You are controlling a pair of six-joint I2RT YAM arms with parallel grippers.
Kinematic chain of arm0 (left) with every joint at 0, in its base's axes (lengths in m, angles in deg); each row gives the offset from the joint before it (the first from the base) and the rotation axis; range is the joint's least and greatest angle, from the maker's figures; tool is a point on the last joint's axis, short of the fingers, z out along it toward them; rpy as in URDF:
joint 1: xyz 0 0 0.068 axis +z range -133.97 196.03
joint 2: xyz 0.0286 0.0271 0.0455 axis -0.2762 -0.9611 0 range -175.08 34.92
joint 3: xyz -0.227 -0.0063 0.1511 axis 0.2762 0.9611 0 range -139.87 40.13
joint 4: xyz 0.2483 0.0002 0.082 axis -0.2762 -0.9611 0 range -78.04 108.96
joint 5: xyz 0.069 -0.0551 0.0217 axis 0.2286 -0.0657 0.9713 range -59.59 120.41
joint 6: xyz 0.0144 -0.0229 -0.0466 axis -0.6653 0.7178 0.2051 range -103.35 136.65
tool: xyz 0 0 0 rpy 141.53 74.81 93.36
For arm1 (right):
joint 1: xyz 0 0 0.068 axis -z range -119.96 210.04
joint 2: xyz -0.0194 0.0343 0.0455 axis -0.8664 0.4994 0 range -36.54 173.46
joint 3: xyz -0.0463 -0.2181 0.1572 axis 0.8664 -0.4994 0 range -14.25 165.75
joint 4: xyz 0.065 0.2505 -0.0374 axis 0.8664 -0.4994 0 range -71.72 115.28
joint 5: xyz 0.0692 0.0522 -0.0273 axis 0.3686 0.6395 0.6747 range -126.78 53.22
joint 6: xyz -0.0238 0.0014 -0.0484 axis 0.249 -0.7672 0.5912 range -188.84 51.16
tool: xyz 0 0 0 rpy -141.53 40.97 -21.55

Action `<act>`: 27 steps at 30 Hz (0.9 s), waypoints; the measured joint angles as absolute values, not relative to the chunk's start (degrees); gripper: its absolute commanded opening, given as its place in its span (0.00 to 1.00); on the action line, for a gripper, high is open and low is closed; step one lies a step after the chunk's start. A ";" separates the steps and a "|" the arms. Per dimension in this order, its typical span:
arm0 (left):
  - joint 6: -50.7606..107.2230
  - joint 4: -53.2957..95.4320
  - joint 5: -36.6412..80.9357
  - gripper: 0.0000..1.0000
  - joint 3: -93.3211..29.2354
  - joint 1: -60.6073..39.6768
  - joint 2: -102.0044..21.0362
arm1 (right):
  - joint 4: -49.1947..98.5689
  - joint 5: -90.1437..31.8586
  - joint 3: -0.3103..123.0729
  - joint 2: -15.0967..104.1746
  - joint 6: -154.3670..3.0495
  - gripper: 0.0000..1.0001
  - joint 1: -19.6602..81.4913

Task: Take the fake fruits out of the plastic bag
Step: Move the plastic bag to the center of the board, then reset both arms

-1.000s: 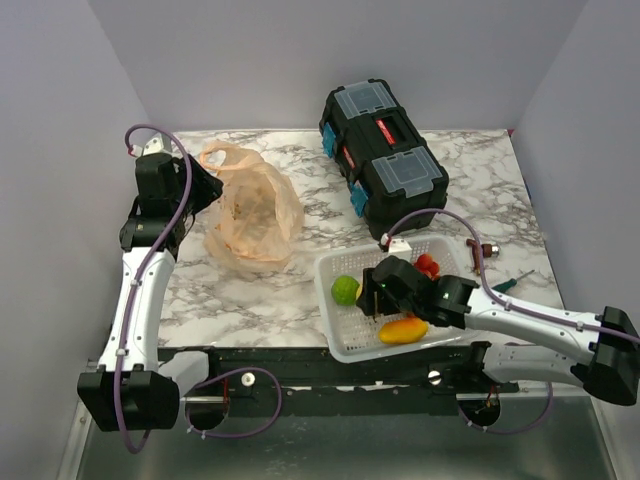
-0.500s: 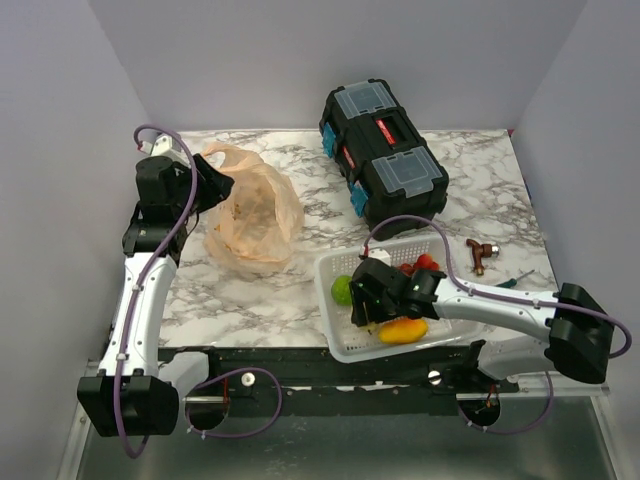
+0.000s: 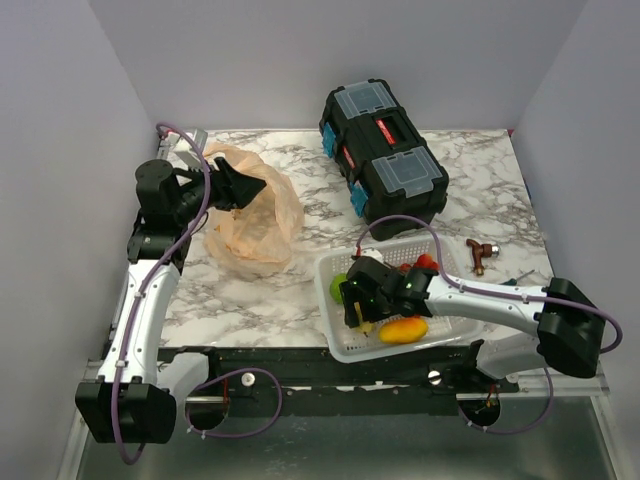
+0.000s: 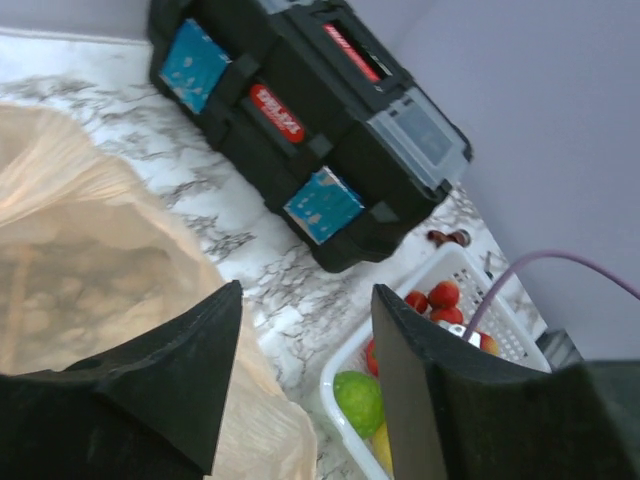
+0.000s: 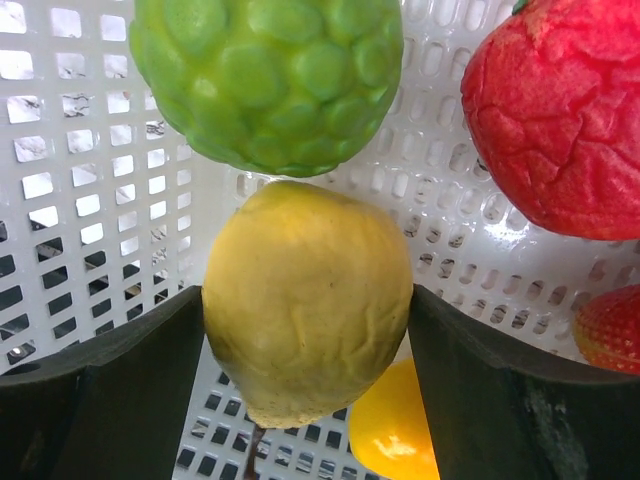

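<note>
— How are the two arms built?
— The left arm (image 3: 143, 305) and right arm (image 3: 490, 300) have white link shells, black joint housings and black base blocks at the near edge of the grey-veined white marble bench (image 3: 300, 295).
— Cables?
— A thin purple cable (image 4: 545, 256) loops along each.
— Fingers?
— The left fingers (image 4: 150, 400) and right fingers (image 5: 100, 390) are matte black, broad wedges.

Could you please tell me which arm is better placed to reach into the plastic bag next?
Left. The left gripper hovers open at the plastic bag, while the right gripper is down in the white basket with the yellow fruit between its fingers.
</note>
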State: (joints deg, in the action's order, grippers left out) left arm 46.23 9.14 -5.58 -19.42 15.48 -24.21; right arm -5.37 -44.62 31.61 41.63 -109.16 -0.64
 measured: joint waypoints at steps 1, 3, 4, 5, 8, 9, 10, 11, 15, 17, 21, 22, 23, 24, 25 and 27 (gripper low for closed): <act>46.28 10.41 -7.57 0.58 -18.99 15.02 -24.21 | -5.31 -44.60 31.61 41.54 -109.20 0.87 -0.64; 46.52 12.51 -10.19 0.60 -18.40 14.30 -24.19 | -5.24 -44.62 31.61 41.21 -109.20 0.90 -0.64; 46.50 13.16 -11.04 0.60 -18.20 14.06 -24.19 | -5.24 -44.62 31.61 40.93 -109.16 0.91 -0.67; 46.50 13.93 -12.03 0.61 -18.05 13.60 -24.17 | -5.24 -44.62 31.61 40.56 -109.20 0.92 -0.67; 46.26 15.30 -13.45 0.61 -17.89 12.66 -23.91 | -5.28 -44.75 31.61 38.77 -109.20 0.95 -0.67; 46.10 15.87 -13.88 0.62 -17.81 11.91 -23.67 | -5.31 -44.93 31.61 37.91 -109.22 0.96 -0.67; 45.97 16.16 -14.13 0.62 -17.72 11.30 -23.45 | -5.37 -45.19 31.61 36.95 -109.20 0.96 -0.67; 45.89 16.40 -14.34 0.62 -17.61 10.69 -23.23 | -5.48 -45.54 31.66 35.99 -109.18 0.96 -0.67; 45.19 17.47 -14.63 0.62 -17.26 7.78 -22.68 | -6.75 -47.70 33.12 32.56 -108.70 0.97 -0.67; 44.81 17.60 -14.56 0.63 -17.24 6.12 -22.44 | -7.80 -49.01 34.70 30.96 -108.26 0.98 -0.67; 44.97 17.58 -14.52 0.65 -17.24 3.83 -21.30 | -8.85 -52.36 37.82 26.68 -106.84 1.00 -0.67; 45.12 17.60 -14.47 0.66 -17.24 3.78 -20.89 | -9.13 -53.34 38.56 25.37 -106.30 1.00 -0.64; 45.25 17.58 -14.47 0.67 -17.26 3.78 -20.45 | -9.46 -54.50 39.40 24.03 -105.77 1.00 -0.67; 45.56 17.47 -14.45 0.69 -17.30 3.78 -19.69 | -9.87 -55.81 40.40 22.64 -105.07 1.00 -0.67; 45.84 17.20 -14.32 0.70 -17.37 3.81 -19.01 | -10.40 -57.06 41.43 21.48 -104.50 1.00 -0.67; 46.34 16.35 -13.78 0.73 -17.96 3.78 -16.96 | -11.19 -59.61 43.68 19.44 -103.21 1.00 -0.67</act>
